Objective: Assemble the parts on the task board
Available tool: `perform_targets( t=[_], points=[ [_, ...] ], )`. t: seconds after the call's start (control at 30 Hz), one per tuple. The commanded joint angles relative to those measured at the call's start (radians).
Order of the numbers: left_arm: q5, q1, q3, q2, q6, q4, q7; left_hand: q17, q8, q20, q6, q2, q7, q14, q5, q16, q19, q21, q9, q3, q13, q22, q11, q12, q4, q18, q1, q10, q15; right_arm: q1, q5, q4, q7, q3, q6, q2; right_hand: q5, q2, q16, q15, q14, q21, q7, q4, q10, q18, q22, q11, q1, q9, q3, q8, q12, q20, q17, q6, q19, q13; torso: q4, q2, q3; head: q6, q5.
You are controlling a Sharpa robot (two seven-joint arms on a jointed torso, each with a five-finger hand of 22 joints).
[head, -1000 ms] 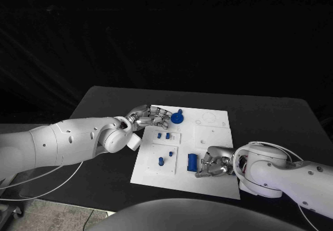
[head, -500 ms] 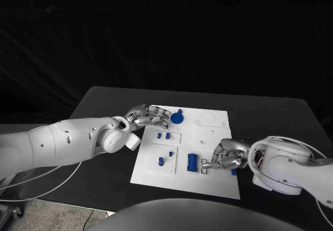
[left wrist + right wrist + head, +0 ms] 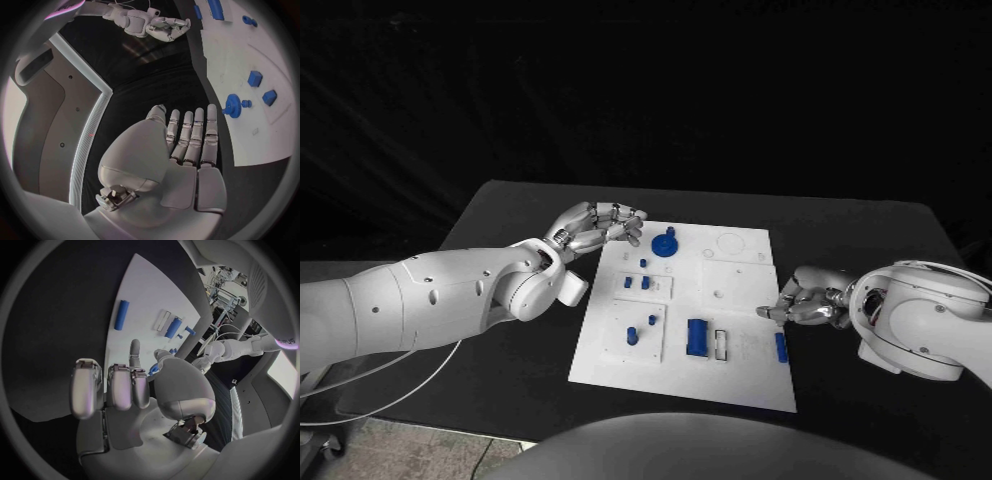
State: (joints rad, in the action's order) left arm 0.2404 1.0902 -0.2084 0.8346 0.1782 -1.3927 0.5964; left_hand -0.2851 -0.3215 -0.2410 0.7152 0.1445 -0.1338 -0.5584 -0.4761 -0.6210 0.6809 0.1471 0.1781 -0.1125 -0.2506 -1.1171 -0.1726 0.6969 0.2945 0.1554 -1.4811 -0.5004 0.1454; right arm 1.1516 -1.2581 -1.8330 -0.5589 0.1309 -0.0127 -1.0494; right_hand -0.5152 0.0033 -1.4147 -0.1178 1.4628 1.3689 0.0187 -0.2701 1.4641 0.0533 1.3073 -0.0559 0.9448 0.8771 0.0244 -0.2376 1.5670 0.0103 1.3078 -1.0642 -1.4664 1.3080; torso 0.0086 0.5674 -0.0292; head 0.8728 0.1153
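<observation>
Flanking task board edges: both hands

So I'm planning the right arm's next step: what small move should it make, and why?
Probably lower the right hand toward the loose blue bar near the task board's right edge: the hand hovers empty just beside it, while the left hand waits, open.

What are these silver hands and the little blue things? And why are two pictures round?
It is a robot with two white arms, each ending in a silver hand. The square picture looks down from its head. The round ones come from cameras at its wrists, peering past each hand. On the black table lies a white board with small blue parts: a gear, a long cylinder, a short bar. The left hand hovers with its fingers spread, holding nothing. The right hand sits at the board's edge, fingers curled, with nothing visible in it.
</observation>
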Motion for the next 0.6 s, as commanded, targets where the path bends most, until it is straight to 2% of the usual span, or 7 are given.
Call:
perform_targets(
  t=[0.03,0.13,0.2,0.4,0.6],
  points=[
    [0.061,-0.001,0.0,-0.002,0.065,-0.002,0.109,0.001,0.001,0.008,-0.001,0.003,0.007,0.009,-0.003,0.004,-0.001,-0.006,-0.002,-0.005,0.002,0.002,0.007,0.007,-0.002,0.0,-0.003,0.0,0.001,-0.007,-0.087,0.01,-0.058,0.003,-0.063,-0.001,-0.044,-0.012,0.007,0.005,0.064,-0.01,-0.003,0.005,0.107,-0.005,0.2,0.003,0.026,0.0,0.013,0.0,0.004,-0.01,0.006,-0.018,-0.034,0.263,-0.0006,0.0,0.0,0.0,-0.003],
    [0.069,-0.001,0.0,-0.003,0.058,-0.001,0.107,0.001,0.002,0.006,-0.002,0.007,0.005,0.011,-0.008,0.002,-0.001,-0.011,-0.004,-0.001,0.003,0.004,0.004,0.007,-0.003,0.001,-0.015,0.003,0.003,-0.016,-0.124,0.017,-0.068,0.004,-0.079,-0.001,-0.063,-0.024,0.009,0.0,0.065,-0.012,-0.008,0.024,0.107,-0.005,0.199,-0.001,0.059,0.016,0.027,-0.011,0.004,-0.007,0.003,-0.027,-0.034,0.263,-0.0004,0.001,-0.0008,0.0,-0.005],
    [0.071,-0.001,0.0,-0.005,0.054,0.001,0.102,0.0,0.004,0.003,-0.003,0.01,0.003,0.01,-0.013,-0.002,0.001,-0.014,-0.005,0.003,0.004,0.005,0.001,0.007,-0.004,0.001,-0.028,0.005,0.007,-0.022,-0.144,0.022,-0.073,0.005,-0.089,0.0,-0.026,-0.028,0.007,-0.003,0.065,-0.011,-0.011,0.025,0.107,-0.005,0.2,-0.003,0.066,0.038,0.031,-0.024,0.004,-0.004,0.004,-0.032,-0.035,0.263,-0.0006,0.001,-0.0008,0.0,-0.007],
    [0.074,-0.001,0.0,-0.007,0.048,0.006,0.085,-0.001,0.006,-0.002,-0.006,0.011,-0.001,0.008,-0.026,-0.008,0.006,-0.02,-0.008,0.013,0.007,0.006,-0.004,0.006,-0.006,0.001,-0.054,0.009,0.011,-0.036,-0.179,0.031,-0.08,0.006,-0.104,0.005,0.028,-0.028,0.002,-0.01,0.067,-0.005,-0.019,0.023,0.107,-0.006,0.202,-0.009,0.071,0.108,0.036,-0.064,0.004,0.003,0.008,-0.032,-0.038,0.263,-0.0002,0.001,-0.0007,0.0,-0.01],
    [0.075,-0.001,0.0,-0.007,0.041,0.009,0.071,-0.002,0.007,-0.006,-0.008,0.011,-0.004,0.001,-0.033,-0.016,0.011,-0.022,-0.01,0.02,0.01,0.005,-0.007,0.005,-0.007,0.001,-0.072,0.011,0.017,-0.045,-0.2,0.035,-0.081,0.006,-0.107,0.012,0.043,-0.028,0.002,-0.012,0.067,-0.001,-0.021,0.023,0.107,-0.007,0.203,-0.011,0.074,0.136,0.038,-0.078,0.004,0.006,0.007,-0.028,-0.04,0.263,0.0004,0.001,-0.0007,0.0,-0.013]
  ],
)
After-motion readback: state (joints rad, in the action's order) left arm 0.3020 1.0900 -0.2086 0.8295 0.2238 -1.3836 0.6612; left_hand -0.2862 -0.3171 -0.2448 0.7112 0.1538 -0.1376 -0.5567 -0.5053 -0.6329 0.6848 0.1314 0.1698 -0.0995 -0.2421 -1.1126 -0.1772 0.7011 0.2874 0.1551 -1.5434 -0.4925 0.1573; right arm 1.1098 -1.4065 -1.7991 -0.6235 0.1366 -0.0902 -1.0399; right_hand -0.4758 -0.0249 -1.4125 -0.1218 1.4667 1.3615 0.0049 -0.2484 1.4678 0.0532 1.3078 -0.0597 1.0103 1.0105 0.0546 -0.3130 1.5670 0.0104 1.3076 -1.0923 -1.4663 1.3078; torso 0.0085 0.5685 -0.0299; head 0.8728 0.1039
